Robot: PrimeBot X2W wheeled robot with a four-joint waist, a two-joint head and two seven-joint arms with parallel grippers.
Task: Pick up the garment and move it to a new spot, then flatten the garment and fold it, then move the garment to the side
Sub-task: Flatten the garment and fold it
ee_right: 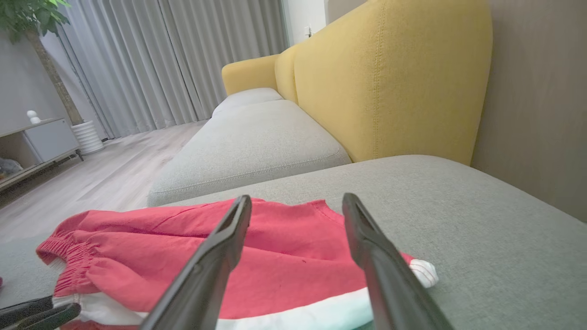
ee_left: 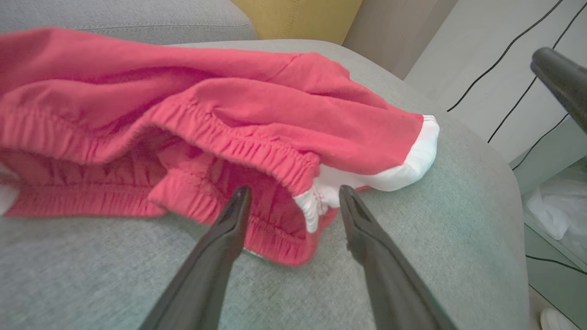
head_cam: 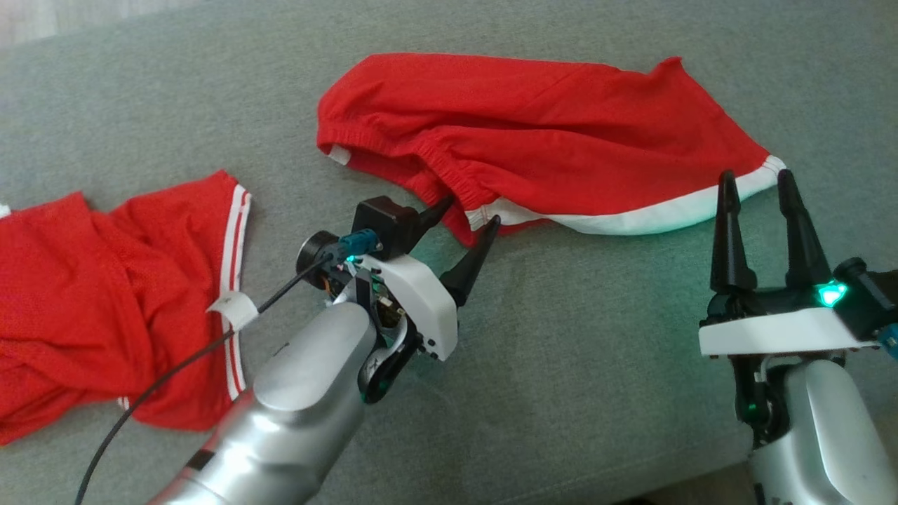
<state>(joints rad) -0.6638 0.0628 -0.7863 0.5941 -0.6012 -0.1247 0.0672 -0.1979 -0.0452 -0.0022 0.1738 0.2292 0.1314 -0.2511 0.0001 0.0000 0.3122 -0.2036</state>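
At the waistband corner of the red shorts (head_cam: pixel 547 133) on the grey cushion (head_cam: pixel 575 337), your left gripper (head_cam: pixel 471 210) has its jaws apart, empty; your right gripper (head_cam: pixel 755 175), likewise spread, hovers by their white hem.

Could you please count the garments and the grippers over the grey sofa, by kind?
Red shorts with white trim: 1
Red mesh garment with striped edge: 1
Open grippers: 2 (left gripper, right gripper)
Total: 4
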